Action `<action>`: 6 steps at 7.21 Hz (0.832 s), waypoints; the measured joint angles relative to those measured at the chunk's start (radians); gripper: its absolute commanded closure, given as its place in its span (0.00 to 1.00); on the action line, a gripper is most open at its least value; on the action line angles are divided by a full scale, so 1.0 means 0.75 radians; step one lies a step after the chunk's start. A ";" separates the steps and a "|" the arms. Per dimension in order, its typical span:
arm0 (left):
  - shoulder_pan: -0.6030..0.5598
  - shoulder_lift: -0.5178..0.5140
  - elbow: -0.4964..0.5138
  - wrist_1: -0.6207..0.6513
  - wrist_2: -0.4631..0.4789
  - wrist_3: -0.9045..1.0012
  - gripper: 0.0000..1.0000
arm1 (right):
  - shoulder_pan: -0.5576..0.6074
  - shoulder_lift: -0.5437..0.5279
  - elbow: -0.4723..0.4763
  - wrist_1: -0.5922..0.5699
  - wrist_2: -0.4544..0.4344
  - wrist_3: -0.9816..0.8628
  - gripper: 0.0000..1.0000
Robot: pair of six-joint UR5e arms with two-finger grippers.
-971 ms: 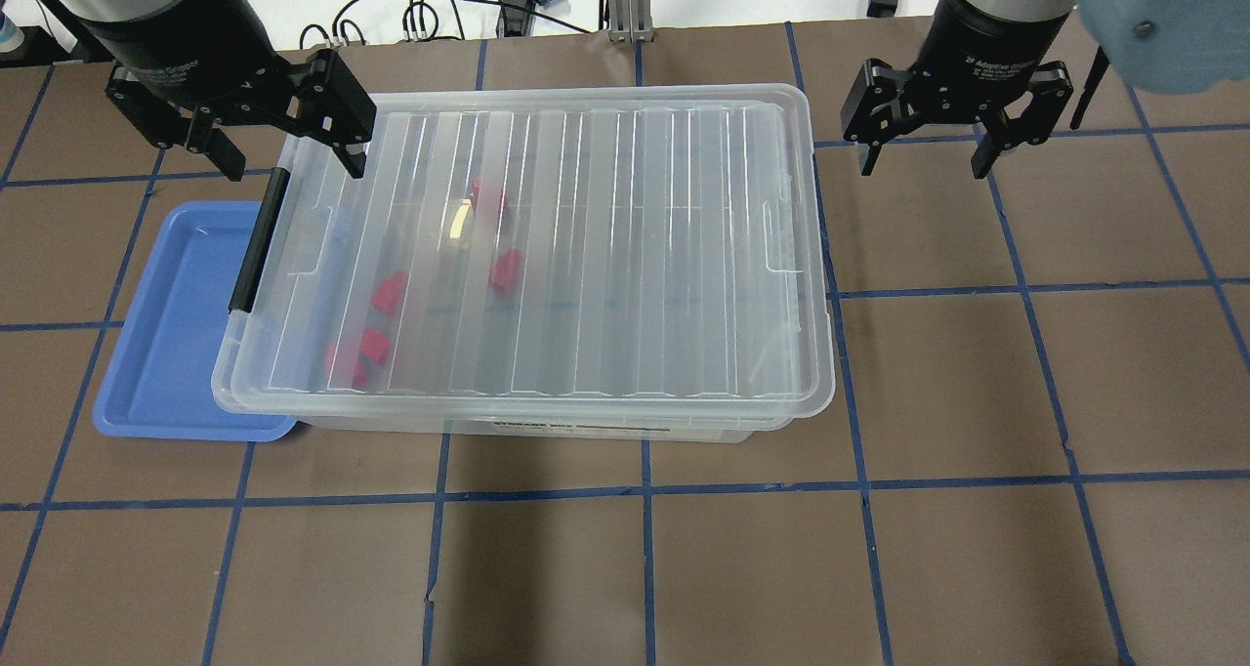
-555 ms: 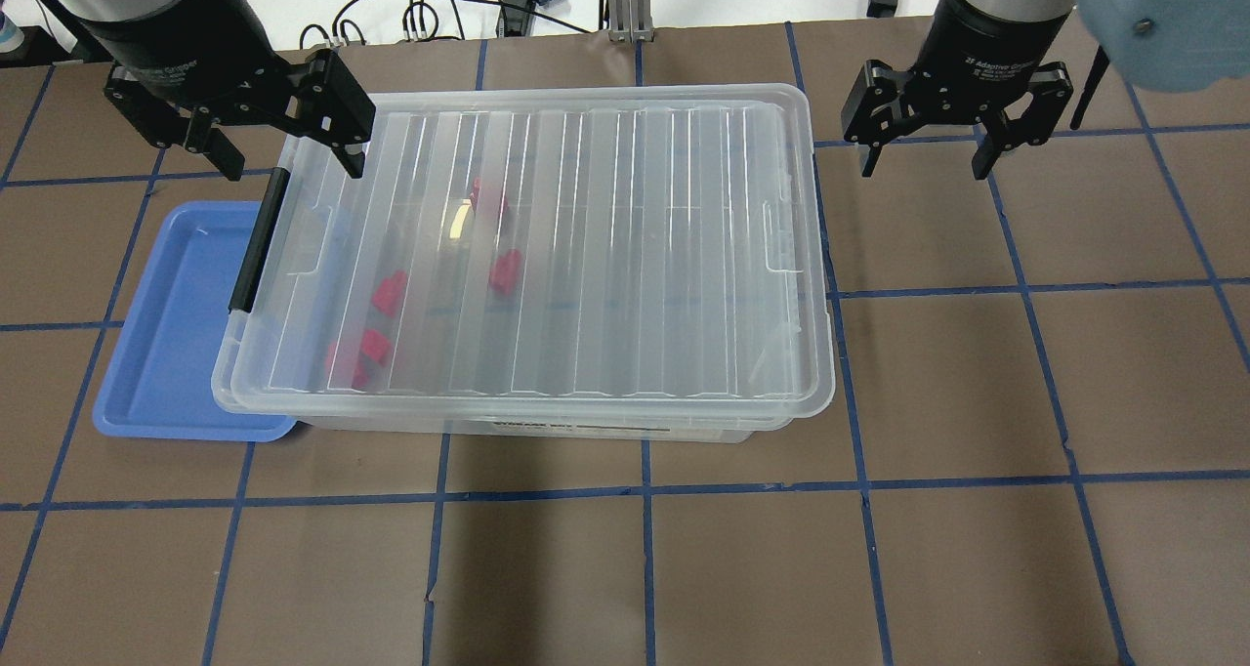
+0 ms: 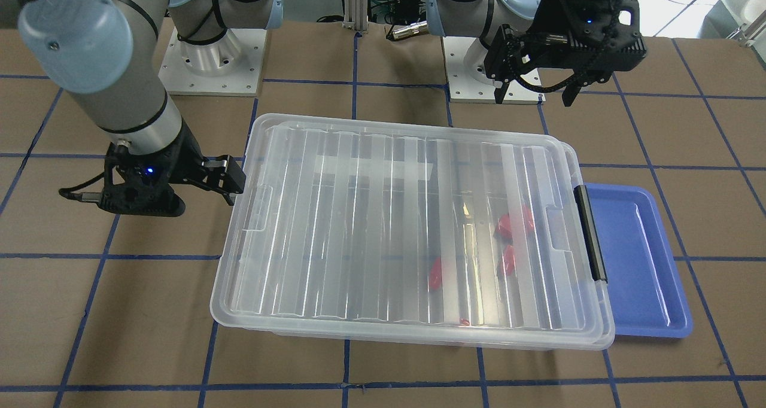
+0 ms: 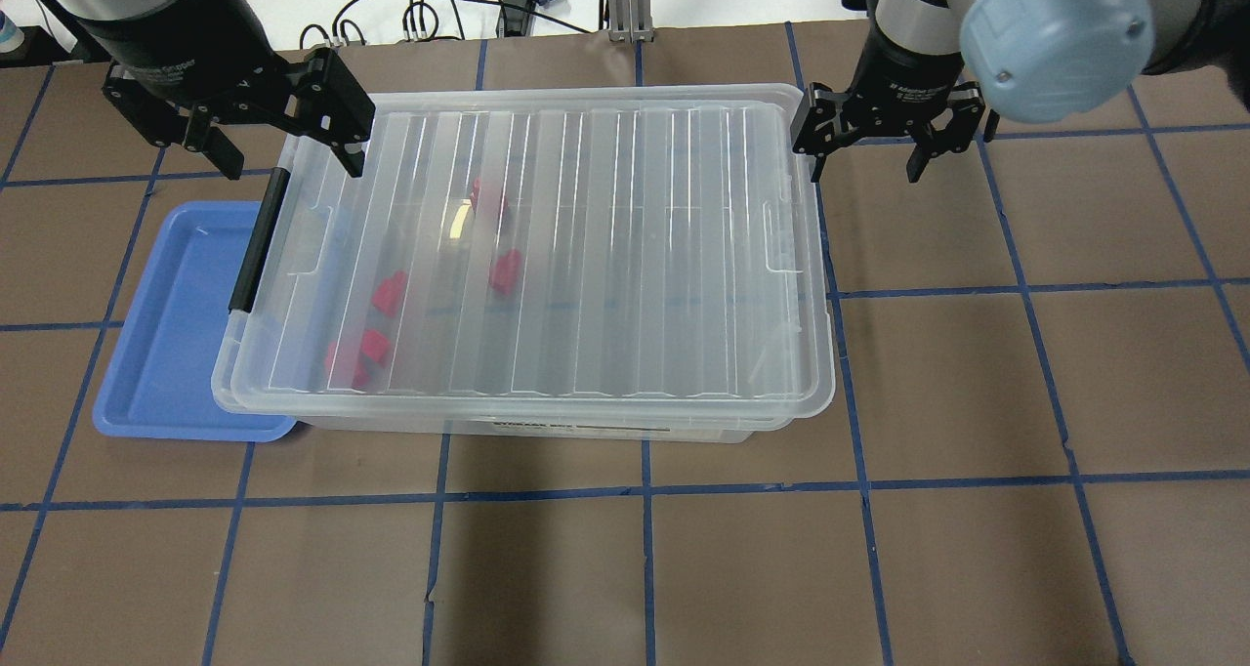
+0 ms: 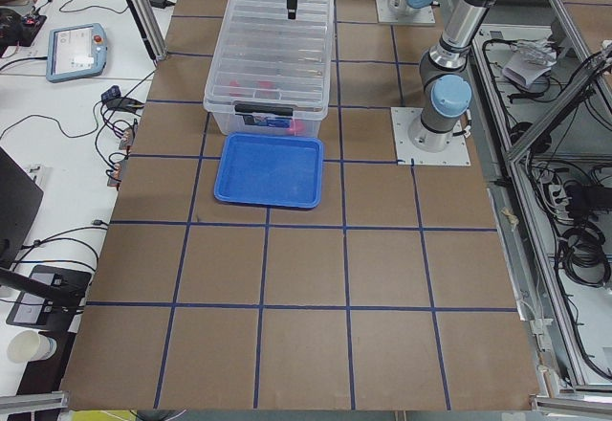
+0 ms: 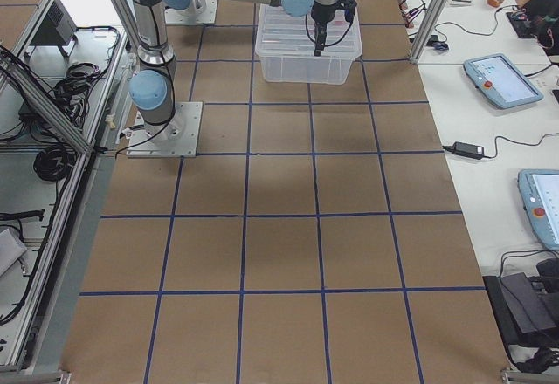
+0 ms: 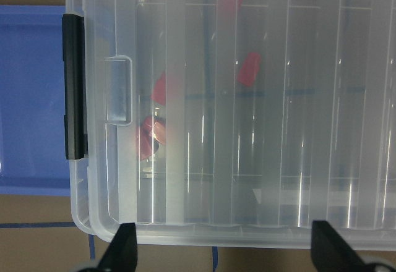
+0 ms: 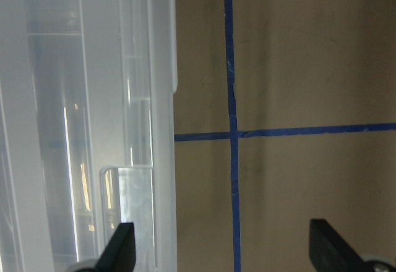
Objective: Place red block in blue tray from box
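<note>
The box point(image 4: 605, 256), a clear bin with its ribbed lid shut, lies mid-table. Several red blocks point(image 4: 389, 293) show through the lid near its latch end, also in the front view point(image 3: 511, 224) and left wrist view point(image 7: 249, 69). The blue tray point(image 4: 166, 324) lies against that end, partly under the box's rim. My left gripper point(image 4: 290, 160) is open and empty above the box's latch half, toward its near long side. My right gripper point(image 4: 865, 170) is open and empty at the middle of the box's right end, one finger over the lid's edge, the other over the table.
Cables point(image 4: 430, 2) and an aluminium post point(image 4: 625, 2) lie beyond the table's far edge. The arm bases point(image 3: 209, 55) stand on the near side of the box. Brown table with blue tape lines point(image 4: 879, 383) extends right of and in front of the box.
My right gripper has moved left to the box's right end and looks smaller, so lower. The left gripper, the box and the tray have not moved.
</note>
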 measured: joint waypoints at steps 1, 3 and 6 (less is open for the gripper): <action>0.000 0.000 0.001 0.000 -0.001 0.000 0.00 | 0.014 0.029 0.020 -0.048 0.001 -0.006 0.00; -0.004 -0.005 0.001 0.000 -0.008 0.001 0.00 | 0.021 0.045 0.053 -0.075 0.000 -0.011 0.00; -0.013 -0.006 -0.001 0.000 -0.009 0.000 0.00 | 0.022 0.048 0.095 -0.078 -0.016 -0.011 0.00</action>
